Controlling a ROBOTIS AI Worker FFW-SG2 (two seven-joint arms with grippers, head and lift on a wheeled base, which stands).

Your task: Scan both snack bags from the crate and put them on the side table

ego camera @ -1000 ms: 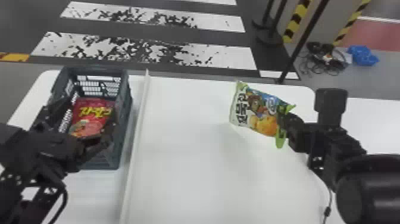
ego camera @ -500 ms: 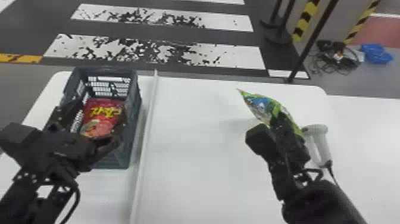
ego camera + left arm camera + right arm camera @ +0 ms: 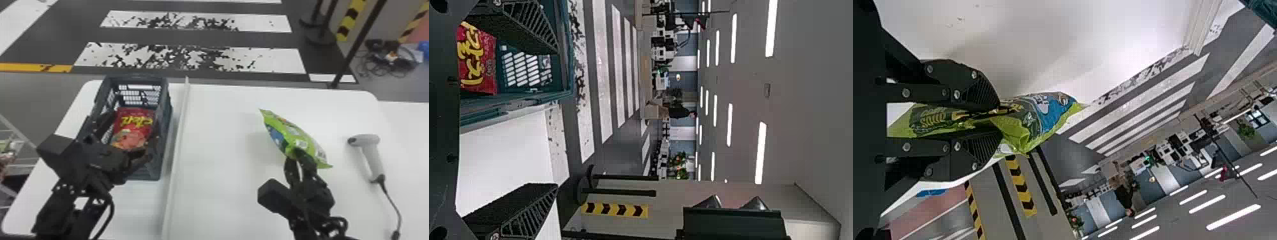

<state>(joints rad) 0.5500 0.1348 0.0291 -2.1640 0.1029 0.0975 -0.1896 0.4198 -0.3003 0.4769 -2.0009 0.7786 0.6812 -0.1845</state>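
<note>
Above the white table, my right gripper (image 3: 298,156) is shut on the green snack bag (image 3: 295,135). In the right wrist view the right gripper (image 3: 999,120) pinches the green bag (image 3: 1038,117) between its two fingers. The red snack bag (image 3: 132,127) lies in the dark crate (image 3: 166,127) at the left. My left gripper (image 3: 127,134) is open over the crate's near part, partly covering the red bag. From the left wrist, the left gripper (image 3: 556,120) has its fingers wide apart, with the red bag (image 3: 476,60) beside one of them.
A white handheld scanner (image 3: 372,153) with a cable lies on the table to the right of my right gripper. A raised white strip (image 3: 180,143) runs along the table beside the crate. Another white table surface (image 3: 405,127) adjoins on the right.
The right arm has swung inward from the right and turned the green bag, whose front no longer faces the head view. The scanner has come into sight. The left gripper keeps its place at the crate.
</note>
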